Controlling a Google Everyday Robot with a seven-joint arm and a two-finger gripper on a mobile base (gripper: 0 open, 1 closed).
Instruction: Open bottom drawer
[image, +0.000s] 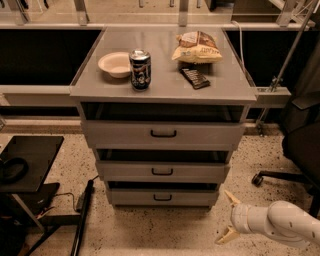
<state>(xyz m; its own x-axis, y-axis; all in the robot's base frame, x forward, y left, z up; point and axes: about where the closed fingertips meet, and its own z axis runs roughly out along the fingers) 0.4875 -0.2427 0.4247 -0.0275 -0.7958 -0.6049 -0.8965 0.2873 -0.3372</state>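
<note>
The bottom drawer (163, 197) is the lowest and narrowest of three grey drawers in the cabinet, with a small dark bar handle (162, 198) at its centre. Its front sits about flush with the drawers above. My gripper (228, 217) hangs low at the lower right, above the speckled floor, right of the drawer's right end and apart from it. Its two tan fingers (231, 197) are spread wide, so it is open and holds nothing. The white arm runs off to the right edge.
On the cabinet top (100, 89) stand a white bowl (115, 64), a dark can (140, 70), a chip bag (197, 47) and a dark bar (194, 78). An office chair base (280, 176) is on the right; a black stand (30, 162) and cables sit on the left.
</note>
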